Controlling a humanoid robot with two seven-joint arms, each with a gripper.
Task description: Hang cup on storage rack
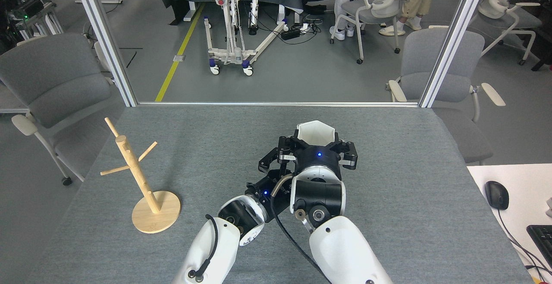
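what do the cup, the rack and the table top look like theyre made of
The cup: probably ceramic, possibly plastic; matte white, with flat facets and no glare. The storage rack: light unpainted wood, pale tan on the pole, pegs and round base, perhaps bamboo. The table: covered in grey felt-like fabric, with a speckled, dull, non-reflective surface.

Our two arms are glossy white shells ending in black cylindrical wrist sections. The right black multi-fingered claw (318, 146) carries a small blue light on its housing, and the left black claw (271, 163), partly hidden, seems to show one too. Black cables run along both forearms. Round screws and a silver joint fitting mark the right wrist.
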